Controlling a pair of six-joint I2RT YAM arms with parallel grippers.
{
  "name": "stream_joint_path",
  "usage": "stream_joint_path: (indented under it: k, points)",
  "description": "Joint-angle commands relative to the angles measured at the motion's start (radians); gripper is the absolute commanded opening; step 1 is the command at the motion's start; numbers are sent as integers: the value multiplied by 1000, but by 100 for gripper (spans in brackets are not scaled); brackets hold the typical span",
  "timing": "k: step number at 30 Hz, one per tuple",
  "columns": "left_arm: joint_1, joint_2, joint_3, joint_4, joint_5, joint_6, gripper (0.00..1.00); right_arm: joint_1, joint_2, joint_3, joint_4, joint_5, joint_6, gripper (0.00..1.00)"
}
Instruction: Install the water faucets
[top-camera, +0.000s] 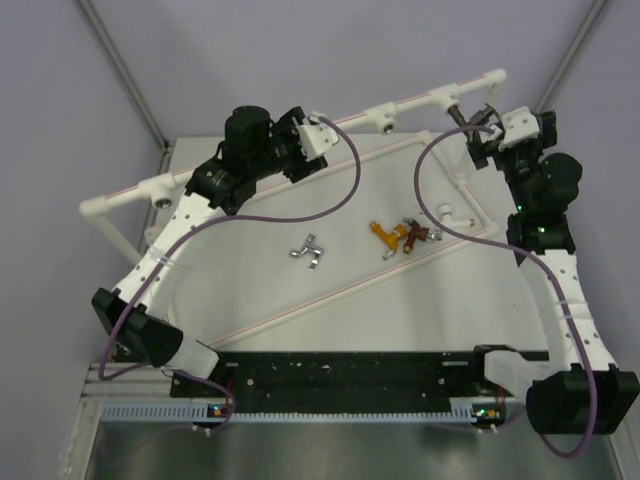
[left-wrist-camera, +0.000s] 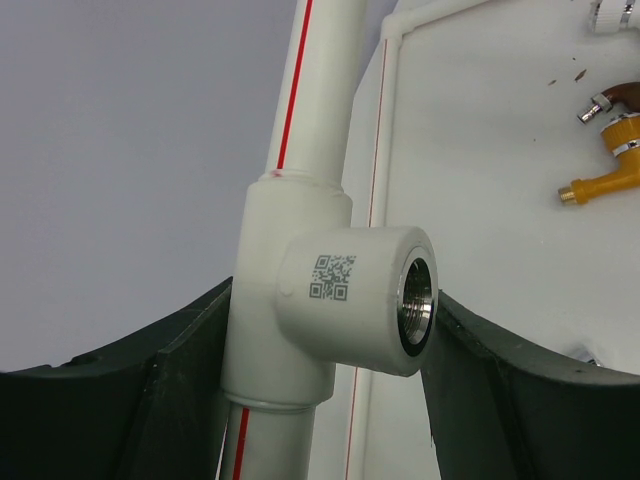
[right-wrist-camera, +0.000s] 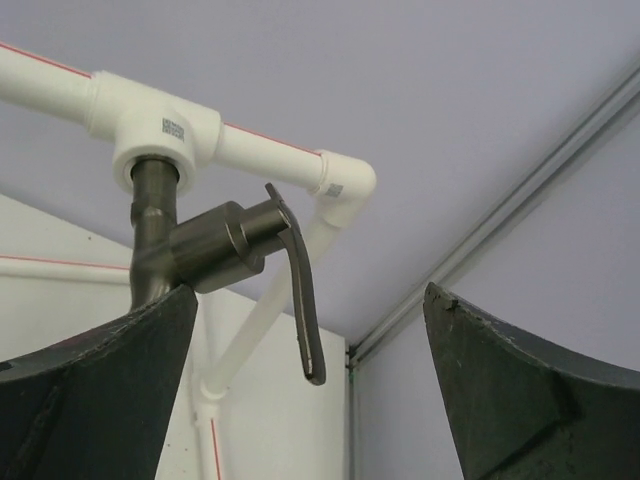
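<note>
My left gripper (top-camera: 320, 136) (left-wrist-camera: 335, 292) is shut on a white pipe socket (left-wrist-camera: 350, 300) of the rear pipe, one finger on each side of it; its threaded hole is empty. The dark grey faucet (top-camera: 464, 116) (right-wrist-camera: 215, 245) sits with its stem in another socket (right-wrist-camera: 160, 135) at the right end, lever hanging down. My right gripper (top-camera: 486, 127) (right-wrist-camera: 310, 290) is open, fingers wide around the lever and not touching it. The silver faucet (top-camera: 309, 250), orange-gold faucet (top-camera: 385, 236) (left-wrist-camera: 610, 165), reddish-brown faucet (top-camera: 415, 235) (left-wrist-camera: 612, 100) and white faucet (top-camera: 452, 213) lie on the board.
The white pipe frame (top-camera: 250, 160) rims the board, with empty sockets at the left corner (top-camera: 160, 196) and the rear middle (top-camera: 381, 120). A diagonal pipe (top-camera: 330, 296) crosses the board. Purple cables (top-camera: 345, 195) loop from both wrists. Metal enclosure posts (top-camera: 120, 70) stand behind.
</note>
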Motion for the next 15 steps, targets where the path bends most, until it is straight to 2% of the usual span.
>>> stream_joint_path:
  k: [1, 8, 11, 15]
  points:
    - [-12, 2, 19, 42, 39, -16, 70, 11, -102, 50, 73, 24, 50, 99]
    - [-12, 35, 19, 88, 32, -19, 70, 11, -307, -97, 160, 140, 67, 99]
    - [-12, 60, 22, 131, 35, -24, 61, 11, -427, -180, 220, 201, 70, 99]
    - [-14, 103, 50, 183, 53, -38, 56, 11, -518, -211, 164, 291, 106, 99]
